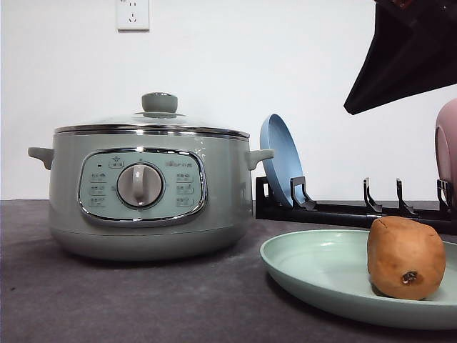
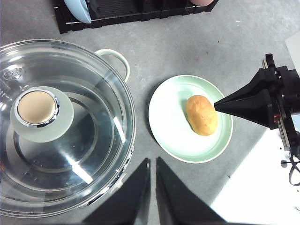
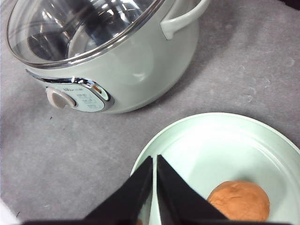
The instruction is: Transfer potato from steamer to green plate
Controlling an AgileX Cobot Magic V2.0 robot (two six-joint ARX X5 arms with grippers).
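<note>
The brown-orange potato [image 1: 405, 257] [image 2: 201, 115] [image 3: 239, 201] lies on the pale green plate [image 1: 314, 268] [image 2: 168, 117] [image 3: 211, 145], to the right of the steamer [image 1: 143, 229] [image 3: 131, 65]. The steamer's glass lid [image 2: 70, 131] is on, with its green knob [image 1: 159, 102] on top. My right gripper [image 3: 154, 158] [image 2: 216, 105] hangs above the plate beside the potato, shut and holding nothing. My left gripper [image 2: 152, 160] hovers high between the steamer and the plate, its fingers together with nothing between them.
A black dish rack [image 1: 335, 211] [image 2: 117, 14] stands behind the plate, holding an upright blue plate [image 1: 280, 158] and a pink dish [image 1: 448, 150]. The grey tabletop [image 1: 143, 300] stretches in front of the steamer. A white surface [image 2: 258, 187] borders the table on the right arm's side.
</note>
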